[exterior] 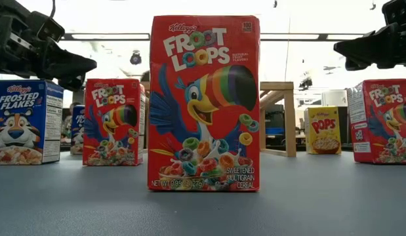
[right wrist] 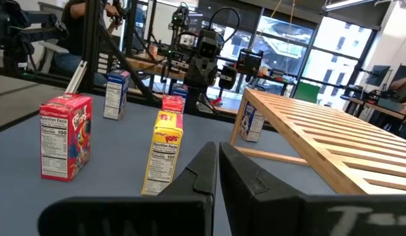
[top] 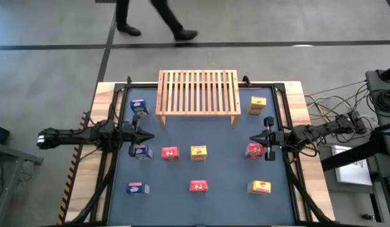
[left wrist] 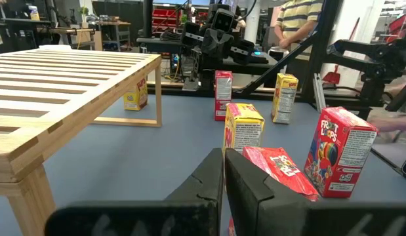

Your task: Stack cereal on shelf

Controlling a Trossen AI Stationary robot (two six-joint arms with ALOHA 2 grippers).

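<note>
the red box standing nearest the low camera fills the middle of that view; from above it is the red box at 6 o'clock on the counter.

going by size: the shelf sits at 12 o'clock, slats bare, nothing stacked on it yet. the nine boxes are scattered around and below it. blue ones stand at 10 o'clock, at 9 o'clock and at 7 o'clock. yellow ones stand at 2 o'clock, near the centre and at 5 o'clock. the other red ones stand just left of centre and at 3 o'clock.

the task looks to be at its start. judged from here, the first pick should be a box close to an arm: the 9 o'clock blue one for the left arm, the 3 o'clock red one for the right. each lies just below its end effector. the fingers need to spread before descending, then close across the narrow faces so the light carton does not tip. placing from one end of the shelf leaves room for the rest.

the left end effector hovers at 9 o'clock with its fingers pressed fully together, holding nothing and touching nothing. the right end effector at 3 o'clock is likewise fully closed and empty.
</note>
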